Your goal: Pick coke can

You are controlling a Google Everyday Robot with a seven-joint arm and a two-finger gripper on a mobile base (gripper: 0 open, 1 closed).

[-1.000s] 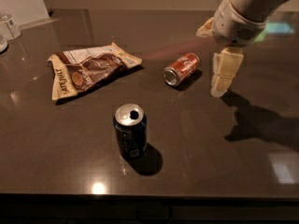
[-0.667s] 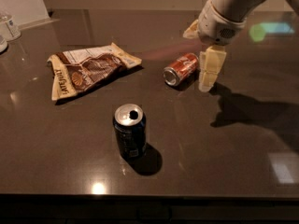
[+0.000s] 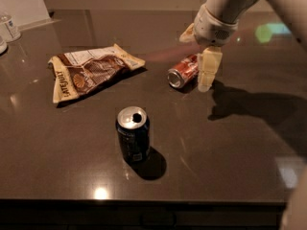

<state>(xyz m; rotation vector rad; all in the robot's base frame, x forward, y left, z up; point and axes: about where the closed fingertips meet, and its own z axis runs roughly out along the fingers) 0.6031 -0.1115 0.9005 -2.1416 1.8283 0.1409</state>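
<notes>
**Dark tabletop (image 3: 230,152): grasp not closed**

Coke can (image 3: 183,72) is noted lying on its side, centre-rear of surface, silver end twd camera. Gripper (image 3: 199,51) is positioned just above and right of it, fingers spread wide. Near finger (image 3: 210,67) is seen beside can's far end; contact not confirmed. Nothing is held. Dark can (image 3: 133,134) stands upright nearer camera. Snack bag (image 3: 88,71) lies at left.

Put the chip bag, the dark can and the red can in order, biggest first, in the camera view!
1. chip bag, largest.
2. dark can, but it sits nearer, so unsure.
3. coke can, lying at the open pincer, back right.
</notes>
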